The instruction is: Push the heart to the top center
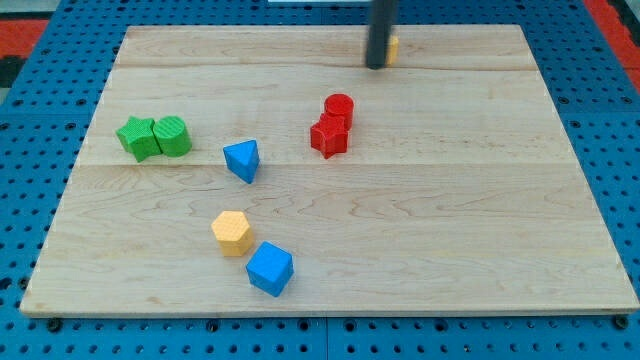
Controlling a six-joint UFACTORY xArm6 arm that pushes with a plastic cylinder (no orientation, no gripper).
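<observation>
My tip (376,66) is down on the wooden board (480,200) at the view's top centre. A small yellow block (394,45) shows just past the rod's right side, touching or very close to it. Most of it is hidden behind the rod, so I cannot make out its shape. No other block near the tip looks like a heart.
A red cylinder (339,106) and a red star-like block (328,136) sit together below the tip. A green star (135,137) and a green rounded block (172,135) are at the left. A blue triangle (242,159), a yellow hexagon (232,232) and a blue cube (269,268) lie lower left.
</observation>
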